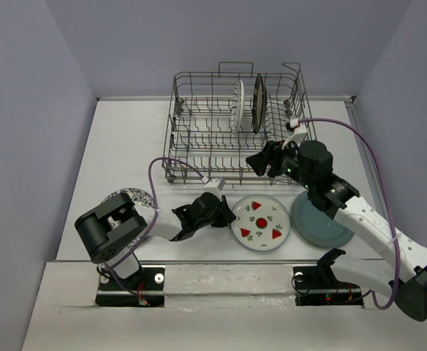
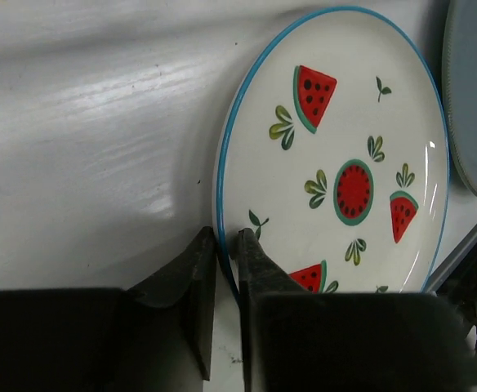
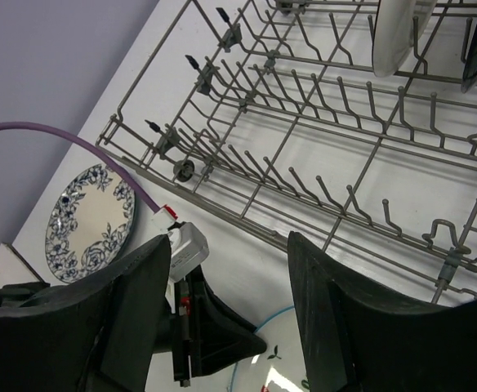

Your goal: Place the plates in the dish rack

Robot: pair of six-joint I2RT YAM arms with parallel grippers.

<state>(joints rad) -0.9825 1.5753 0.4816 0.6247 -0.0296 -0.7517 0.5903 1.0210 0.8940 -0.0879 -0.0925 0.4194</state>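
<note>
The watermelon plate (image 2: 336,163) lies flat on the white table (image 1: 126,146), just in front of the dish rack (image 1: 199,157). My left gripper (image 2: 226,269) straddles its blue rim, since a flat plate offers only its edge; whether the jaws bite, I can't tell. The right gripper (image 3: 228,245) hangs spread wide and empty over the rack's front. The tabletop looks glossy, and lavender walls (image 1: 38,110) box us in.

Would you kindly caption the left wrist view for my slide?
Left gripper astride the rim of the fruit plate on the table.
</note>
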